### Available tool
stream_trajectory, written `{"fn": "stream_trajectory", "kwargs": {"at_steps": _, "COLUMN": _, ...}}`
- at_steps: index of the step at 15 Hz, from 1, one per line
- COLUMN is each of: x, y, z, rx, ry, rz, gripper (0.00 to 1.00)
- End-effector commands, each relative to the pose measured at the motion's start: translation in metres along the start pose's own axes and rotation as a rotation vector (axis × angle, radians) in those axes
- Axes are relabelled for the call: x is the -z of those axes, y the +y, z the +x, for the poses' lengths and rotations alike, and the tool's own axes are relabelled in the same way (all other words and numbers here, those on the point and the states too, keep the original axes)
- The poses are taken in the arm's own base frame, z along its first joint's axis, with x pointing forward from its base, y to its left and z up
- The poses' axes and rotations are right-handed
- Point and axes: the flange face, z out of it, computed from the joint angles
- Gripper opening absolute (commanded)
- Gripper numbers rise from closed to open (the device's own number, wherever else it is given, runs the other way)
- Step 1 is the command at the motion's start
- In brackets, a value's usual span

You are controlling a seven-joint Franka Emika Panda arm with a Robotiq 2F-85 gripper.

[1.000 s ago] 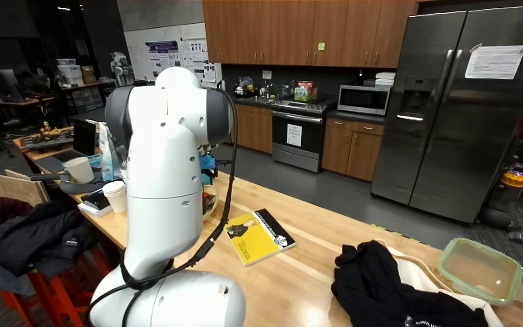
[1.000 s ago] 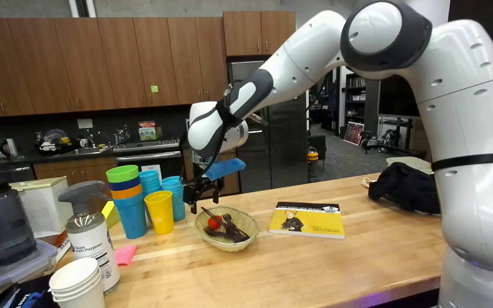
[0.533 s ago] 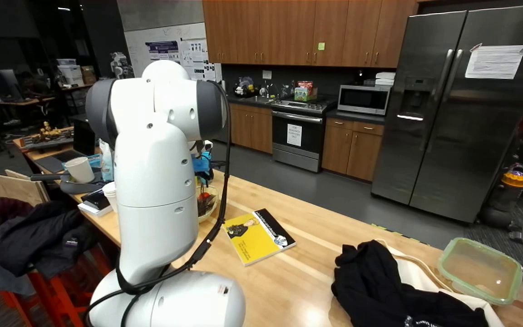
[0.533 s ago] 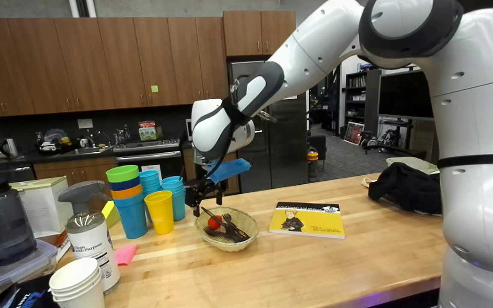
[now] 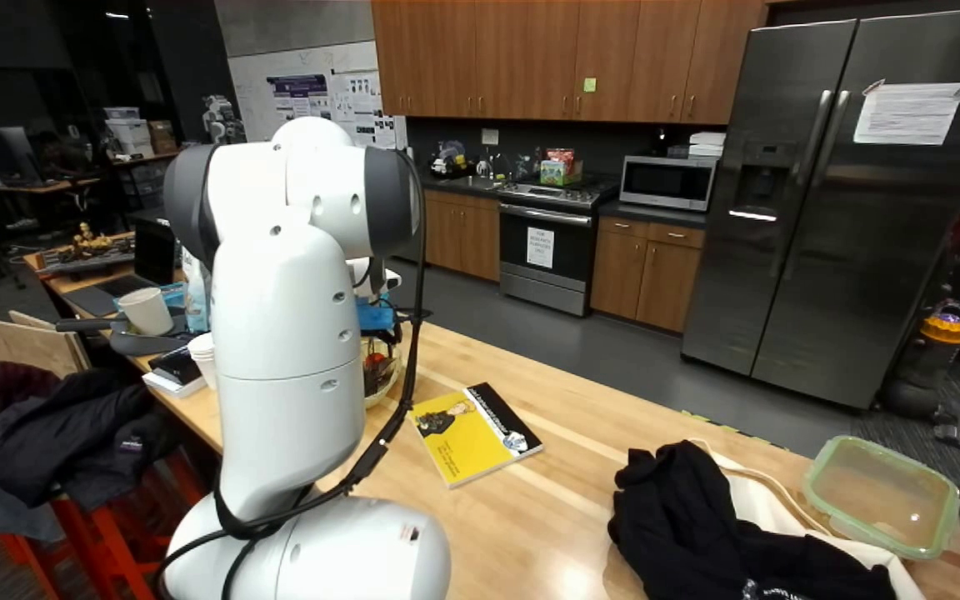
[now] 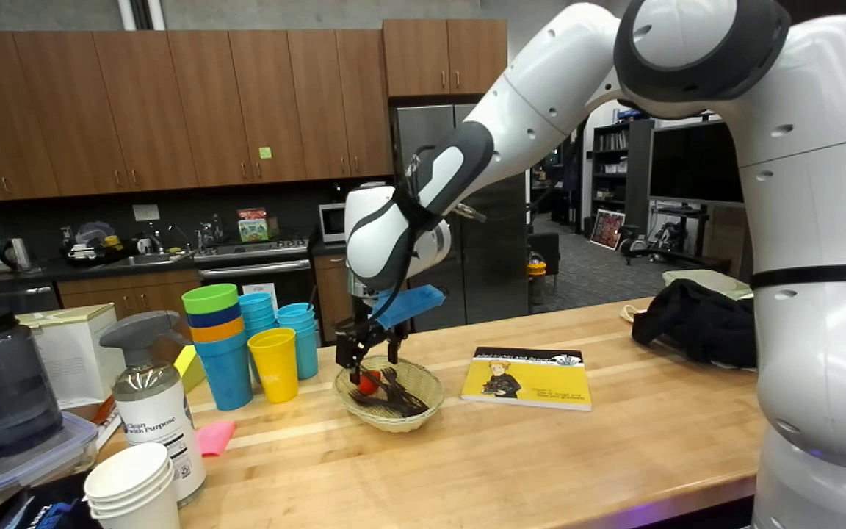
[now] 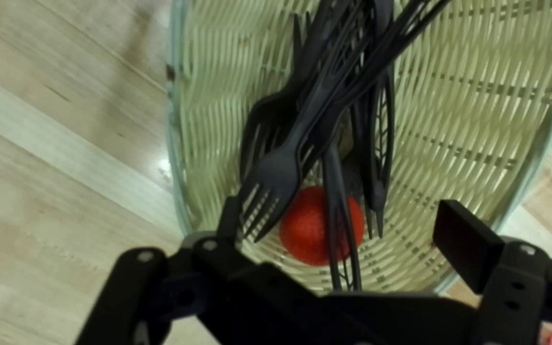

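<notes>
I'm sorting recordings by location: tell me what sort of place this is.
Probably a lab or office kitchen: in an exterior view stand a large fridge and an oven with a paper sign, plus a whiteboard bearing posters.

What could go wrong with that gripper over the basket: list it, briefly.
In the wrist view, a dark utensil lies across the red round object, so the open gripper could pinch both on closing.
The dark forks overlap, so lifting one might drag others.
Both fingers look close to the rim of the basket and might knock it if lowered.
</notes>
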Motion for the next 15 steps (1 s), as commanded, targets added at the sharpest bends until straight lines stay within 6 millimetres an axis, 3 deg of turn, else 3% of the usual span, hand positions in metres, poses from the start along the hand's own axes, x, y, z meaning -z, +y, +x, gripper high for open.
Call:
{"fn": "stream_trajectory", "kwargs": {"at_steps": 1, "x": -0.010, "y": 0.004, "z": -0.005, "rx": -0.012, "ry": -0.004, "rz": -0.002, "gripper": 0.98}}
{"fn": "stream_trajectory", "kwargs": {"at_steps": 2, "x": -0.012, "y": 0.003, "z": -0.006, "rx": -0.008, "ry": -0.007, "rz": -0.005, "gripper": 0.73}}
{"fn": "stream_trajectory", "kwargs": {"at_steps": 4, "x": -0.012, "y": -0.001, "z": -0.006, "rx": -0.001, "ry": -0.009, "rz": -0.015, "gripper": 0.70}}
{"fn": "stream_trajectory", "kwargs": {"at_steps": 12, "x": -0.009, "y": -0.009, "z": -0.006, "rx": 0.022, "ry": -0.008, "rz": -0.033, "gripper": 0.10}}
{"fn": "stream_trajectory", "kwargs": {"at_steps": 15, "x": -0.006, "y": -0.011, "z": -0.005, "rx": 0.033, "ry": -0.001, "rz": -0.041, "gripper": 0.00}}
